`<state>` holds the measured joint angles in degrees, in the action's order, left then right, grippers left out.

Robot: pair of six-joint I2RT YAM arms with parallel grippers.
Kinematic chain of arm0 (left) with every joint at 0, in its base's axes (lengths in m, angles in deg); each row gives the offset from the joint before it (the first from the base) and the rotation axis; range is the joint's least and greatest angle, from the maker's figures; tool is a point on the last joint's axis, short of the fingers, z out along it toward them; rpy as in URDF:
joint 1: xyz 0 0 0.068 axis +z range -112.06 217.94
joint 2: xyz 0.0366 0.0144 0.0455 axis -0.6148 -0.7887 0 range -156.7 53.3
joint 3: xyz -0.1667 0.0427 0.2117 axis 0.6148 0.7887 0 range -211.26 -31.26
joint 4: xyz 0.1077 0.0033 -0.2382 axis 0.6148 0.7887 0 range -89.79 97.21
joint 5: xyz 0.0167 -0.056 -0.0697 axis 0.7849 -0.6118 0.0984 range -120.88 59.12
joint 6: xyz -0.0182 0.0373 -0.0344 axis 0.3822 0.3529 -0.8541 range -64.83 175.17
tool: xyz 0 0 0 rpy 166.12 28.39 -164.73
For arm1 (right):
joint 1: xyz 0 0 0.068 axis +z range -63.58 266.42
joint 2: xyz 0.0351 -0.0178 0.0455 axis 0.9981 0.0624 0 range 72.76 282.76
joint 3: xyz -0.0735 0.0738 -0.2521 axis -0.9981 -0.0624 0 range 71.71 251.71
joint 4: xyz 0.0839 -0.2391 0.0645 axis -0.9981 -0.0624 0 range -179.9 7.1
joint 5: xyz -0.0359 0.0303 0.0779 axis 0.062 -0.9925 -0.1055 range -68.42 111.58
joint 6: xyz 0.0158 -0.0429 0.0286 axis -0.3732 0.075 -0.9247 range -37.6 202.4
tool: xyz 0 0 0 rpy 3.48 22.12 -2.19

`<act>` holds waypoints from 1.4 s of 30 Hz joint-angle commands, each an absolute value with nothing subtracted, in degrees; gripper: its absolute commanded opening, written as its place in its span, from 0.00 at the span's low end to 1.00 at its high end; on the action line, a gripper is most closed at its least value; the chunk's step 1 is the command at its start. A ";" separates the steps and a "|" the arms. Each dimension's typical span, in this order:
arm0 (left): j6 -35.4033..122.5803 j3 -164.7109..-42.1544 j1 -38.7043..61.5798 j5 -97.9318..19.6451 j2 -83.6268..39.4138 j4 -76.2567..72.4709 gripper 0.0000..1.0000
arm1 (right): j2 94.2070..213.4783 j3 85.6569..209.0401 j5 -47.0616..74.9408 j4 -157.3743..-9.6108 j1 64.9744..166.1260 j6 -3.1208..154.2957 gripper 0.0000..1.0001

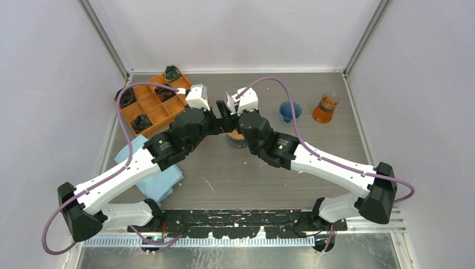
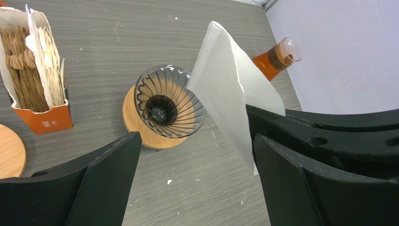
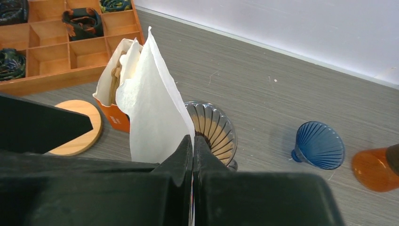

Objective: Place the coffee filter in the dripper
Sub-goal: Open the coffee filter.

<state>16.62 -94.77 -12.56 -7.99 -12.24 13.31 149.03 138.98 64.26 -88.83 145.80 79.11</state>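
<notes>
Paper filter [image 3: 150,108], pinched apparently flat in the right claw [image 3: 193,140], wants lowering point-first into the glass dripper [image 2: 169,101] near the worktop's [image 3: 282,94] middle, left claw [image 2: 195,141] (wide open, empty) steadying.

Bright, even light, soft shadows; wrist views sharp.

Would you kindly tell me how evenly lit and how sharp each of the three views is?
Top external: soft, even light, sharp throughout, only faint shadows. Left wrist: the dripper is crisp; the coffee filter is bright but not blown out. Right wrist: the fingers are near-black, without detail.
</notes>
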 commanded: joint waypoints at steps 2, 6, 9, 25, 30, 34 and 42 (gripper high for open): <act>17.81 -96.12 -11.62 -5.16 -12.35 13.21 0.92 | 148.64 142.00 63.67 -87.72 146.10 74.76 0.01; 18.56 -96.42 -10.91 -4.47 -12.20 15.07 0.88 | 148.31 142.00 63.35 -87.83 145.97 72.72 0.01; 18.61 -96.09 -10.09 -4.90 -11.75 15.87 0.82 | 147.67 141.94 62.54 -88.30 145.61 71.81 0.01; 17.16 -93.95 -6.48 -9.70 -10.62 16.17 0.66 | 142.16 138.47 50.28 -88.69 137.96 62.46 0.01; 16.45 -93.76 -6.04 -11.54 -10.78 15.44 0.62 | 141.50 137.64 47.32 -88.62 135.78 60.78 0.01; 15.93 -93.50 -5.58 -12.95 -10.88 14.83 0.58 | 141.44 137.36 44.79 -88.61 134.05 59.40 0.01; 15.71 -93.42 -4.00 -14.71 -11.30 14.51 0.50 | 142.09 137.85 39.16 -90.03 130.12 57.08 0.01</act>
